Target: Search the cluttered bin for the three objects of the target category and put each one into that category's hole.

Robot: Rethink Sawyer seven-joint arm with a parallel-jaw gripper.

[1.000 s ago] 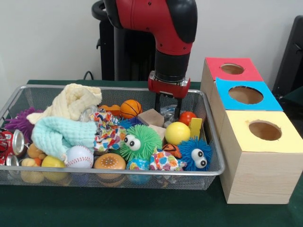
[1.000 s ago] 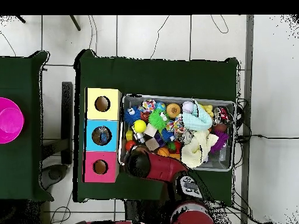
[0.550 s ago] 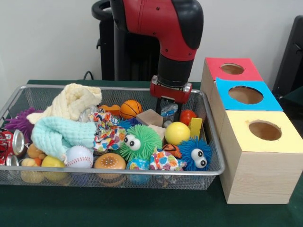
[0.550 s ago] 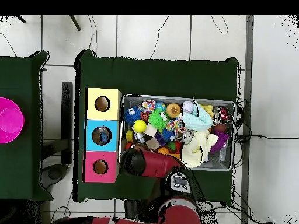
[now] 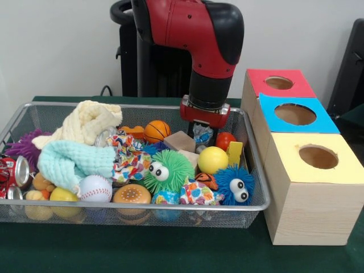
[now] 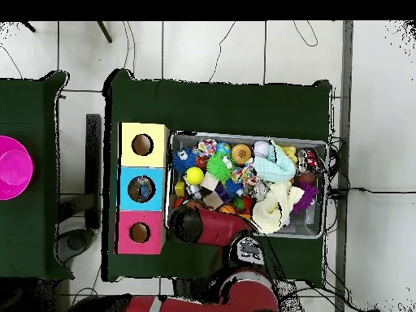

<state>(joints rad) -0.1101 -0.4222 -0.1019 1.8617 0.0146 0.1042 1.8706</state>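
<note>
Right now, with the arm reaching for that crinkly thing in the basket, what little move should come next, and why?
Probably close the fingers. The gripper is open around a crumpled wrapper that sits among the toys, still below the wire bin's far rim, so it should grip the wrapper before swinging toward the boxes.

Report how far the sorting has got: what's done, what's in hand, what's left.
Done: something already lies in the blue-topped box; the red hole and yellow hole look empty from the front view. In hand: nothing yet; the pincer is down in the wire bin, open around a crumpled shiny wrapper. Left: carry it to a hole, then keep searching the clutter, such as the green fuzzy toy and yellow ball.
</note>
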